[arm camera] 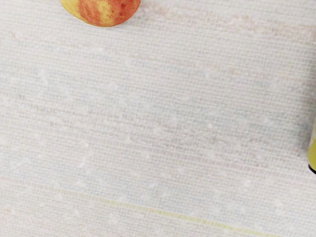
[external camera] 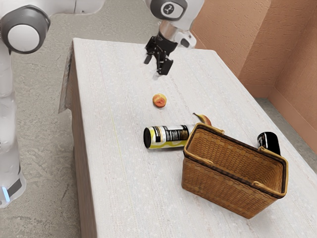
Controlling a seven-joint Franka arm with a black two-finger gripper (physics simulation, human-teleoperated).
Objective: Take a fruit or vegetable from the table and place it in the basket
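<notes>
In the exterior view the gripper [external camera: 156, 67] hangs on the far side of the apple [external camera: 159, 100] from the basket [external camera: 223, 191], fingers spread, nothing between them. The apple lies well apart from the basket; the can [external camera: 168, 136] is just beside it. The basket is boxy, woven wicker.

In the wrist view the apple's round skin is red-streaked yellow, the cloth [arm camera: 163, 118] ribbed. I'd shift basketward, centre over the apple, descend straight and squeeze gently.
</notes>
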